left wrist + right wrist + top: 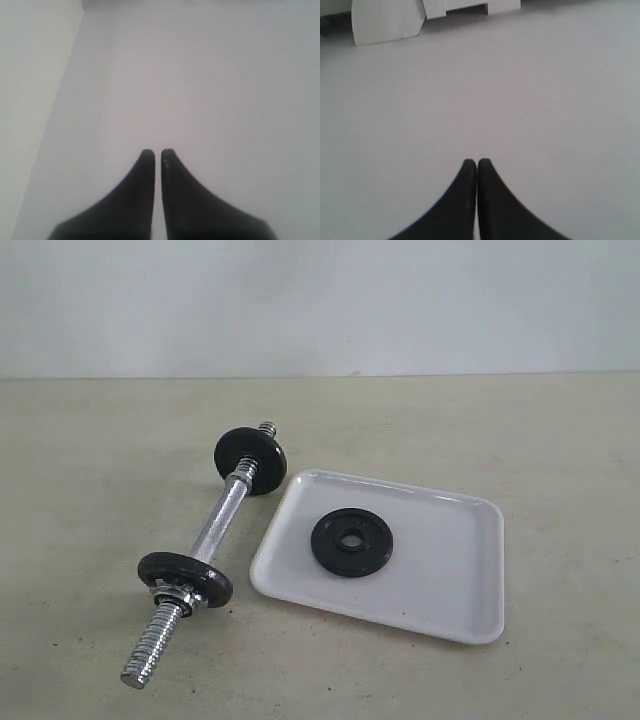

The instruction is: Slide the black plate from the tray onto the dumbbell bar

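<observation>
Right of the dumbbell bar [222, 520], the black plate [351, 541] probably sits nearer your right end effector [477, 162], closed and empty like the left end effector [156, 152].

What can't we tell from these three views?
Exterior view: neither arm is in frame, so where the hands sit is unknown.
Left wrist view: left hand faces a blank surface; black plate, tray, dumbbell bar not shown.
Right wrist view: right hand likewise; pale shapes cut off by the edge.

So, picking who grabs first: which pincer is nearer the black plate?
Right, at a guess: the plate lies in the tray on that arm's side. The left pincer and right pincer, both shut, face bare surface, outside the exterior view.
</observation>
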Available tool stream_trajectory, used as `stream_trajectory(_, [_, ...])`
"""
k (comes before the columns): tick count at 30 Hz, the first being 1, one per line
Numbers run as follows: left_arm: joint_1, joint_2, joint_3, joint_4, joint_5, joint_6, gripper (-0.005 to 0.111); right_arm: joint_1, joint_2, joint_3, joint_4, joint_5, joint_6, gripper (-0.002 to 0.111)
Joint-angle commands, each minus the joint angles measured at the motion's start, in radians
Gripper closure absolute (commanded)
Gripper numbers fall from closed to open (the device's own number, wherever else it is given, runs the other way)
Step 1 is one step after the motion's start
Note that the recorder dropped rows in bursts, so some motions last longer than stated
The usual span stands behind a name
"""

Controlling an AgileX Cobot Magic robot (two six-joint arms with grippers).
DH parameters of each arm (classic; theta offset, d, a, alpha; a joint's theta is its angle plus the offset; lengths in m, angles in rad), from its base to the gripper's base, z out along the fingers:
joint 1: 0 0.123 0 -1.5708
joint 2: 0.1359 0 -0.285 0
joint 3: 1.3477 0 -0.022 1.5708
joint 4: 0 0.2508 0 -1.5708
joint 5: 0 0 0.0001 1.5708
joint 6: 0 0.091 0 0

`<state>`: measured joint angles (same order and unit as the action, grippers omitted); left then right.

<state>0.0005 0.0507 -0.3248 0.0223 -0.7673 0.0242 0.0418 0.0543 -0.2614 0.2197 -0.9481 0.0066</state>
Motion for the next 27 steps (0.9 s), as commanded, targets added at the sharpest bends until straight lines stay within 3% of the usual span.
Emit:
stream_trajectory(1, [0.004, 0.151, -0.255, -0.008, 0.025, 0.072, 0.102, 0.003, 0.157, -0.225, 0.0, -0.005, -0.053, 0.109])
stream_trajectory(10, [0.004, 0.464, -0.66, 0.004, 0.025, 0.072, 0.102, 0.003, 0.457, -0.629, -0.091, -0.005, -0.072, 0.109])
stream_trajectory(14, [0.004, 0.548, -0.749, 0.016, 0.025, 0.072, 0.102, 0.003, 0.534, -0.735, -0.134, 0.016, -0.068, 0.109])
stream_trajectory(18, [0.004, 0.581, -0.762, 0.109, 0.077, 0.026, 0.102, 0.003, 0.558, -0.763, -0.236, 0.206, -0.007, 0.109])
stream_trajectory(22, [0.004, 0.594, -0.762, 0.372, 0.299, -0.129, 0.102, 0.003, 0.563, -0.767, -0.303, 0.467, 0.101, 0.109])
stream_trajectory(24, [0.004, 0.604, -0.762, 0.566, 0.422, -0.29, 0.102, 0.003, 0.574, -0.767, -0.335, 0.586, 0.1, 0.109])
stream_trajectory(25, [0.004, 0.613, -0.762, 0.658, 0.473, -0.411, 0.102, 0.003, 0.585, -0.767, -0.365, 0.642, 0.1, 0.109])
stream_trajectory(26, [0.001, 0.635, -0.762, 0.837, 0.534, -0.698, 0.102, 0.003, 0.607, -0.767, -0.409, 0.756, 0.114, 0.109])
stream_trajectory(27, [0.001, 0.649, -0.762, 0.958, 0.541, -0.84, 0.102, 0.003, 0.621, -0.767, -0.418, 0.815, 0.122, 0.109])
